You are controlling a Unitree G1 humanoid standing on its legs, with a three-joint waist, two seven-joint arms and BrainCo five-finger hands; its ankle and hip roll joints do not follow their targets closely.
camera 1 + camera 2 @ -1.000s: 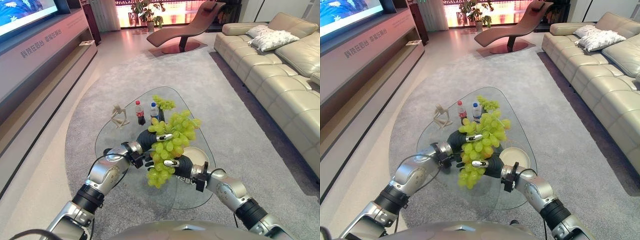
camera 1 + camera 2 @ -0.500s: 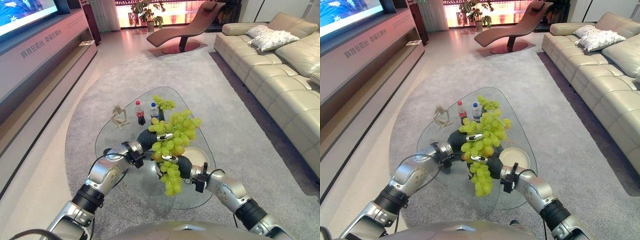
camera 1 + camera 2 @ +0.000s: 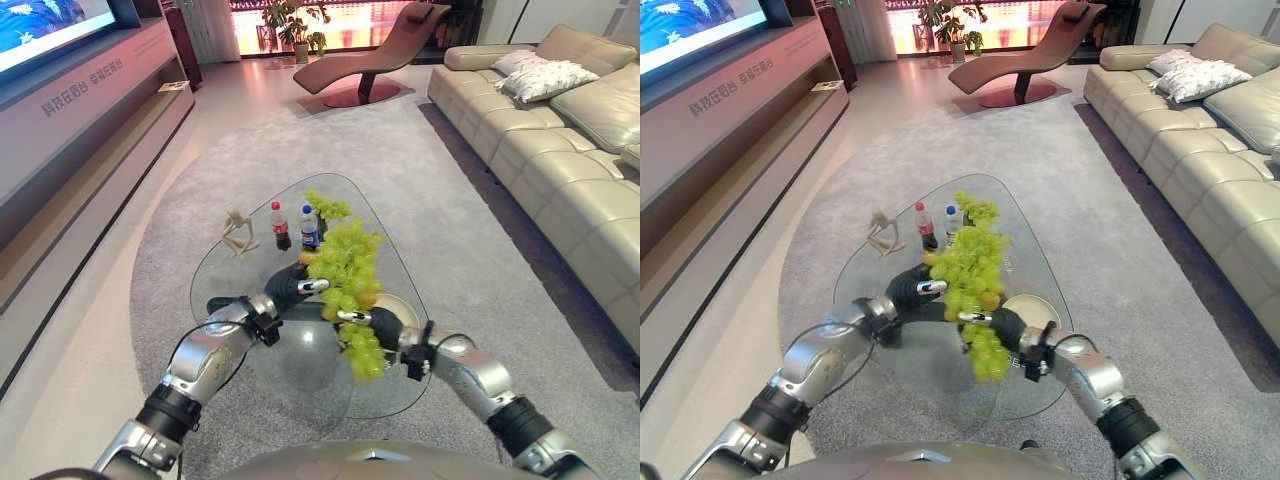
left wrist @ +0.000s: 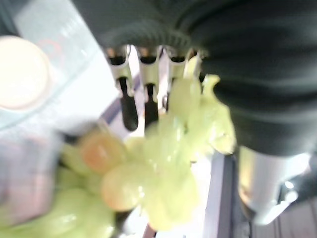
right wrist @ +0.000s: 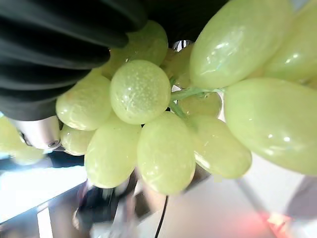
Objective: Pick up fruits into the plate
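The right hand holds, and the left is letting go of, one big bunch of green grapes [image 3: 347, 270] above the near part of the glass table [image 3: 240, 300]. The left hand [image 3: 290, 288] has its fingers opening beside the upper cluster; in its wrist view the dark tips lie against the fruit. The right hand [image 3: 375, 322] grips lower down, with a tail of grapes dangling under it toward the near edge. Its own fingers are buried in fruit in its wrist view, so I take it as closed on the bunch rather than swear to it.

The cream plate [image 3: 402, 308] sits at the table's right edge, just beyond the right hand and partly hidden by it. To finish well, I'd say the right hand should drift right, keep the bunch level so the tail doesn't drag on the glass, lower until the weight rests on the plate, then let go.

Further back on the table stand two small bottles [image 3: 281, 227], a little wooden figure [image 3: 238, 232] toward the left edge, and a second grape bunch [image 3: 327, 207] near the far edge. Beyond lie grey carpet, a cream sofa [image 3: 560, 130] at right, a brown lounge chair [image 3: 370, 55] and a long TV unit [image 3: 90, 110] at left.
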